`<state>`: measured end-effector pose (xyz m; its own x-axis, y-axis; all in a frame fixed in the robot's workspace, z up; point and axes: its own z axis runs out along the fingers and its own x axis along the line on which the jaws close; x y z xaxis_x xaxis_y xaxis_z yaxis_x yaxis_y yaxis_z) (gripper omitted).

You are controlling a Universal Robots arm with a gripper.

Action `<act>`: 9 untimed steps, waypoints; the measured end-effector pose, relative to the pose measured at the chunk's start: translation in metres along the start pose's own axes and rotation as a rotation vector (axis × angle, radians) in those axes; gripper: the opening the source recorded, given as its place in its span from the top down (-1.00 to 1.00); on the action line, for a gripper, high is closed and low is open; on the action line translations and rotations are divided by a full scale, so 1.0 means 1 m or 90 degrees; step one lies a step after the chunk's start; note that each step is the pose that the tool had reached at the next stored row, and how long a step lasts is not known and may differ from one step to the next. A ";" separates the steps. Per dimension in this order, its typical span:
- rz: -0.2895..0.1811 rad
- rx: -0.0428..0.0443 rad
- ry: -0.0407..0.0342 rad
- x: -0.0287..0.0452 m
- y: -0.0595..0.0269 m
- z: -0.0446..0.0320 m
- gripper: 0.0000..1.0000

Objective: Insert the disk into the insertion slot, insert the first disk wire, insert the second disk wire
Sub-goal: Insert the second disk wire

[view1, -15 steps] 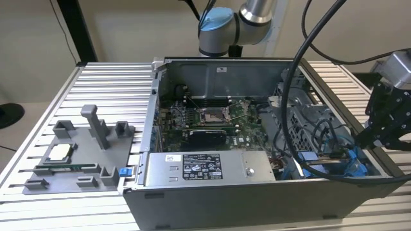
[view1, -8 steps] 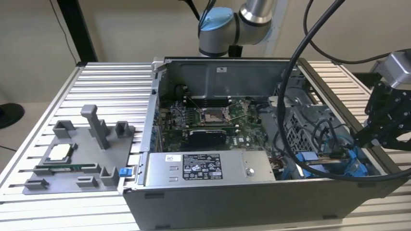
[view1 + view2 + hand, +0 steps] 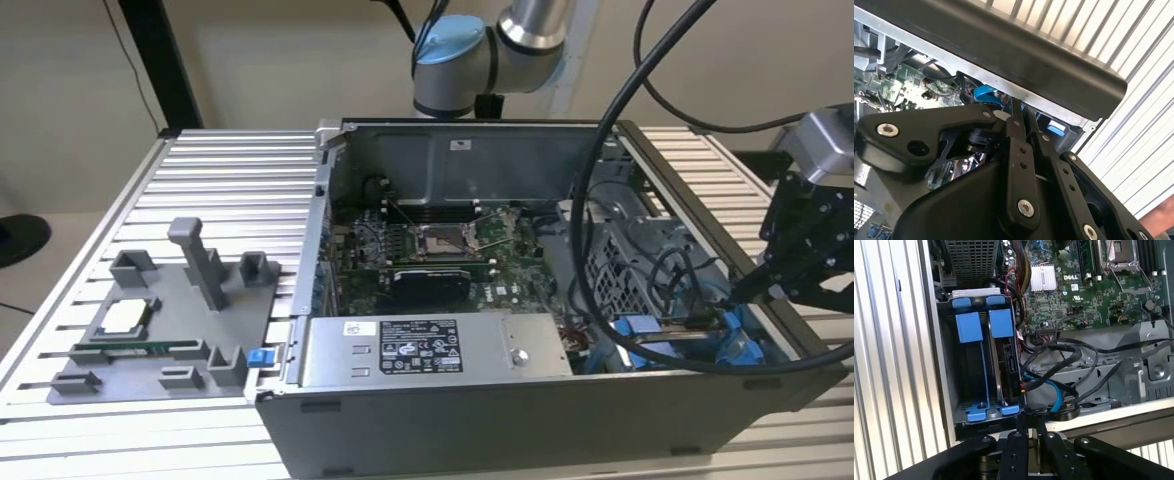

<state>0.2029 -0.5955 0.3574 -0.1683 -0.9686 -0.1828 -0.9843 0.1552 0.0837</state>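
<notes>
You find the disk (image 3: 1006, 362), edge-on and dark in its blue carrier, seated in the drive bay (image 3: 968, 327) beside the circuit board (image 3: 1089, 295). The gripper (image 3: 1027, 426) reaches into the computer case (image 3: 534, 420) at the exterior view's right, jaws pressed together just beside the disk's end. A white printed label (image 3: 416, 347) marks the grey power box (image 3: 527, 350).

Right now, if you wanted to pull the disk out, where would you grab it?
Probably by its blue end tab, coming straight in through the open side of the case. The disk stands on edge in the bay, so only its thin edge and tabs are reachable.
</notes>
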 end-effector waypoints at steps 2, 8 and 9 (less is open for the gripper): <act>0.001 0.0002 -0.0005 0.0001 0.0000 0.0002 1.00; 0.003 0.0004 -0.0011 0.0000 0.0001 -0.0009 1.00; 0.003 0.0004 -0.0011 -0.0005 0.0003 -0.0033 1.00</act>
<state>0.2029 -0.5956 0.3607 -0.1733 -0.9675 -0.1841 -0.9835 0.1602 0.0839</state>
